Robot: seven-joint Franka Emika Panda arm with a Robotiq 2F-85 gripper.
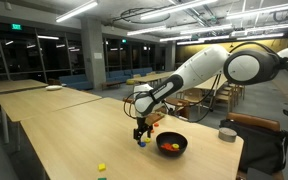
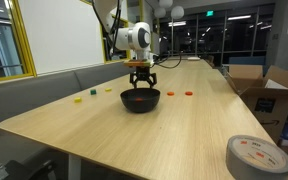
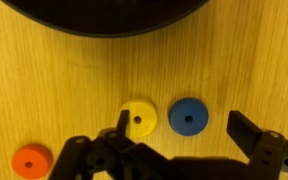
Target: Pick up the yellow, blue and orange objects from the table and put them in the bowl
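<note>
Stretched out long and nearly level over the table, folded down hard at the wrist, aiming the gripper straight at the pale wood. Hanging low and upright just beside the black bowl. In an exterior view, sitting right behind that bowl, with the gripper poking up over its rim. Hard to tell from out here whether touching the wood or just above it. Spread wide at the claw, clamped on nothing. Down through the wrist view now: showing both dark fingers parted along the bottom edge and framing the blue disc in the gap, flat on the wood. Catching the yellow disc just beside the blue, not touching it, right up against the nearer finger. Picking out the orange disc off in the lower corner, well clear of the fingers. Filling the top of that view with the dark curve of the bowl, close to all three discs. Back outside, glimpsing orange-red bits inside the bowl. Elsewhere on the tabletop, spotting a lone yellow piece near the front edge, orange-red pieces just past the bowl, and a roll of tape close to the camera.
</note>
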